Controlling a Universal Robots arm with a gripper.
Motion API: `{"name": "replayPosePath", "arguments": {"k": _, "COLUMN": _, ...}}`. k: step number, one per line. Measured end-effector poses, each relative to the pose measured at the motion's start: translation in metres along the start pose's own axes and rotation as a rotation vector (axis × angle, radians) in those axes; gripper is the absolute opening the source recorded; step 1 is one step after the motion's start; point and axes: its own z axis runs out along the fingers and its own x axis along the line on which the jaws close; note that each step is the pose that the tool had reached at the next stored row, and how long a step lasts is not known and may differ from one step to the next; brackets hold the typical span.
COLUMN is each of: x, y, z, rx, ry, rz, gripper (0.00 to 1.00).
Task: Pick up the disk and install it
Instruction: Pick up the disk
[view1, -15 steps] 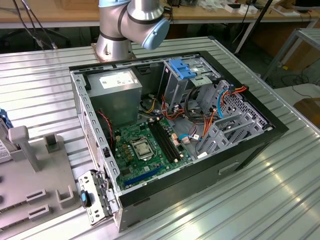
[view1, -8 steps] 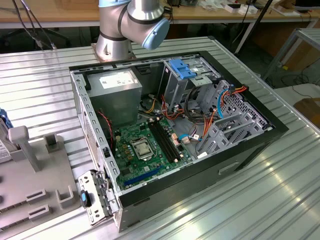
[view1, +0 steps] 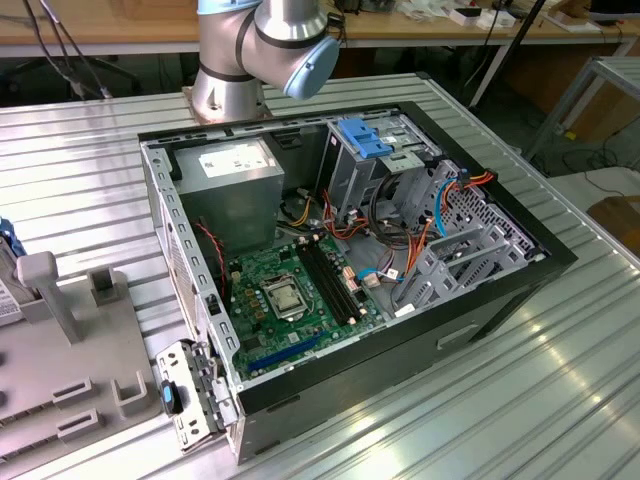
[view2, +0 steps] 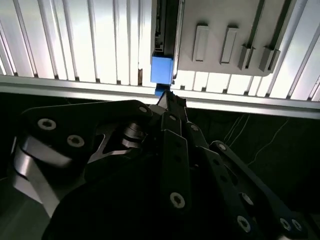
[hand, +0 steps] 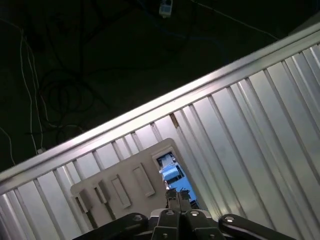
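Note:
The disk (view2: 163, 67) stands on edge in a grey fixture (view2: 225, 40); in the second wrist view it is a dark slab with a bright blue rail at its near end. In the first wrist view the disk (hand: 172, 174) shows blue in a slot of the fixture (hand: 125, 182). My gripper (view2: 168, 99) hangs just short of the blue rail, its dark fingers drawn together to a point with nothing seen between them. I cannot tell whether the tips touch the rail. The gripper (hand: 177, 199) also shows in the first wrist view. A blue edge of the disk (view1: 6, 245) shows at the exterior view's far left.
An open computer case (view1: 480, 300) lies on the ribbed metal table (view1: 560, 380), with a green motherboard (view1: 290, 290) and a grey drive cage with a blue latch (view1: 365, 135). The arm's base (view1: 228, 85) stands behind it. The grey fixture (view1: 70, 340) lies at the exterior view's left, near the table's edge.

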Motion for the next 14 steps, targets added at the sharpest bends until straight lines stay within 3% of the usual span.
{"name": "replayPosePath", "arguments": {"k": 2, "x": -0.0001, "y": -0.0002, "z": 0.0010, "rx": -0.0001, "ry": 0.0022, "rz": -0.039, "gripper": 0.11}}
{"name": "replayPosePath", "arguments": {"k": 5, "x": 0.0000, "y": -0.0002, "z": 0.0022, "rx": -0.0004, "ry": 0.0032, "rz": -0.065, "gripper": 0.11}}
{"name": "replayPosePath", "arguments": {"k": 8, "x": 0.0000, "y": -0.0005, "z": 0.0040, "rx": -0.0016, "ry": 0.0064, "rz": -0.162, "gripper": 0.11}}
{"name": "replayPosePath", "arguments": {"k": 14, "x": -0.0009, "y": -0.0024, "z": 0.0057, "rx": -0.0027, "ry": 0.0101, "rz": -0.260, "gripper": 0.11}}
